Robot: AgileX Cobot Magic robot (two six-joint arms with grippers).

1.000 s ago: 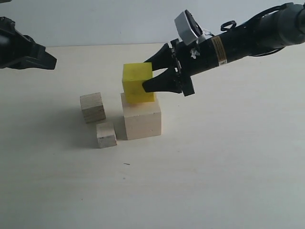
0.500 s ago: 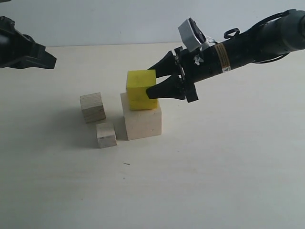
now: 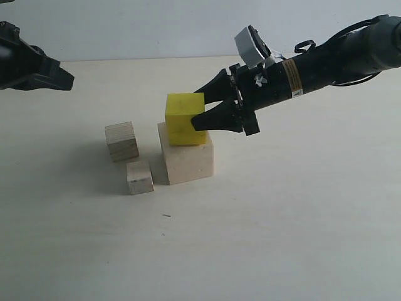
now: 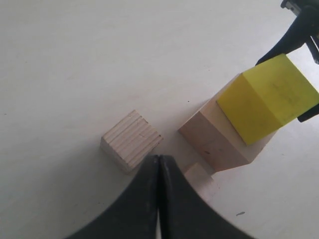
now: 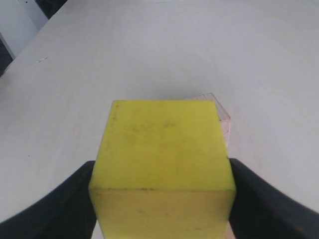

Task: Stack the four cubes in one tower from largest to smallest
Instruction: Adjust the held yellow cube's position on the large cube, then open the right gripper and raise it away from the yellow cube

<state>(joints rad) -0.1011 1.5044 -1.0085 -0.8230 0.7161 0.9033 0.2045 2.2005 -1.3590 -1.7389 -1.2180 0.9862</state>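
R hand [image 3: 199, 108] grasps yellow cube [image 3: 180, 119], which looks seated on top of large pale cube [image 3: 188, 160]. Center it, confirm flat contact, then open evenly & back out level, no drag. L hand [image 4: 158, 167] clenched, empty, well clear of large pale cube.

Four cubes are on the desk [image 3: 282, 238]: one large pale cube [image 3: 188, 160], one yellow cube [image 3: 183, 119], one plywood cube [image 3: 121, 141] and one small pale cube [image 3: 140, 177]. Three are bare wood, one is yellow. Two make one stack; two sit singly on the desk. Two grippers are in view: one left gripper [image 4: 159, 160], one right gripper [image 3: 200, 110].
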